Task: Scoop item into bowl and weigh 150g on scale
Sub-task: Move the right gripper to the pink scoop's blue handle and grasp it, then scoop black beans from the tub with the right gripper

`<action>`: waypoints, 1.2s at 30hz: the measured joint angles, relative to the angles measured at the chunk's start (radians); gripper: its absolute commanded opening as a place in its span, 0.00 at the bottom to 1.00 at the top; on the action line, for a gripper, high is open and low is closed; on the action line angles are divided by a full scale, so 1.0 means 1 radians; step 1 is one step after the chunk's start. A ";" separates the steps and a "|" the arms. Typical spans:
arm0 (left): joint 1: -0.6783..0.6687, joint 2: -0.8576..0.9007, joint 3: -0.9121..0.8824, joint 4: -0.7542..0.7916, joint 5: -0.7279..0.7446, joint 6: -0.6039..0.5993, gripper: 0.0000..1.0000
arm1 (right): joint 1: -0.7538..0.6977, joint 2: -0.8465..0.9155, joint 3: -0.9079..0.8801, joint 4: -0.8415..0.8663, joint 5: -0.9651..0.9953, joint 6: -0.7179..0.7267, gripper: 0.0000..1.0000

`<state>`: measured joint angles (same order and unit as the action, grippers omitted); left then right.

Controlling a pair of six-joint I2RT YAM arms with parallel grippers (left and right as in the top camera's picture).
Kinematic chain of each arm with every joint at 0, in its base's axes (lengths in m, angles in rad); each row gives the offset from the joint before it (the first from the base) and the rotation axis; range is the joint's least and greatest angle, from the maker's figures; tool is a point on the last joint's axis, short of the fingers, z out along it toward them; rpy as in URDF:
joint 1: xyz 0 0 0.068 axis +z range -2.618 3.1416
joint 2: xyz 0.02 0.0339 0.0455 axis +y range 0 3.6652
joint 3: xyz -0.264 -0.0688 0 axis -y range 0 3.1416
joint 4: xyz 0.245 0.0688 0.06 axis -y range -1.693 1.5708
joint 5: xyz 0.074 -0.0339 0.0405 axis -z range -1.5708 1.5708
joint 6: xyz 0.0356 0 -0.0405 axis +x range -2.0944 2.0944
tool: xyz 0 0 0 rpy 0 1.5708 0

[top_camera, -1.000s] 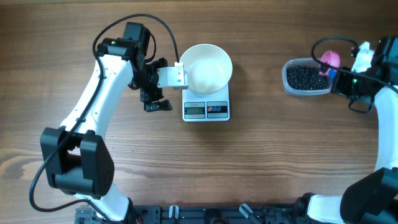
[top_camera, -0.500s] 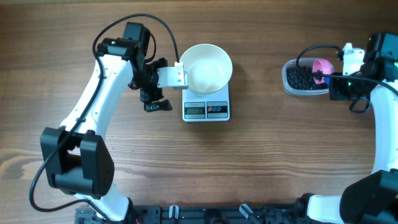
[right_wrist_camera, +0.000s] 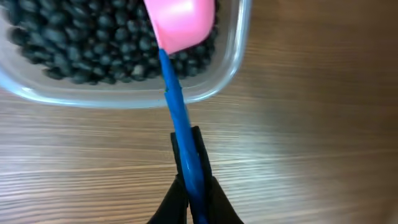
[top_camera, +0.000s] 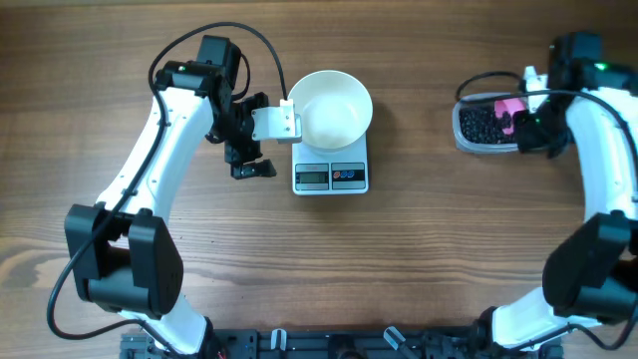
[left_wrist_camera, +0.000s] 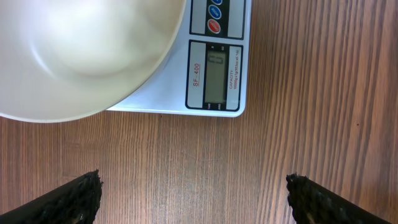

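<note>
Black beans [right_wrist_camera: 74, 50] lie loose in the clear tub [right_wrist_camera: 239, 50], upper right of the overhead frame: probably light, free-rolling, easily spilled. Lift them only by pink scoop [right_wrist_camera: 180, 22], whose blue handle [right_wrist_camera: 177, 99] the right gripper [right_wrist_camera: 186, 155] clamps. Left gripper [left_wrist_camera: 196, 193] gapes empty beside the bowl [top_camera: 334, 105].

From here I count one round white bowl [top_camera: 334, 108], one flat white digital scale [top_camera: 331, 178] with three round buttons [left_wrist_camera: 213, 26], one clear plastic tub [right_wrist_camera: 112, 98], one pink scoop with a blue handle [right_wrist_camera: 180, 22], and small black beads [right_wrist_camera: 74, 50], too many to count.
</note>
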<state>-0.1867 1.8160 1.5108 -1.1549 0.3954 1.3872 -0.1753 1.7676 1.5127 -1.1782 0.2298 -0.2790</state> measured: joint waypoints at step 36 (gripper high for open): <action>0.000 0.000 0.000 0.000 0.000 0.000 1.00 | 0.061 0.020 0.106 0.233 -0.217 0.127 0.86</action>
<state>-0.1867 1.8160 1.5108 -1.1545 0.3954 1.3872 -0.1146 1.7878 1.6184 -0.9447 0.0128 -0.1520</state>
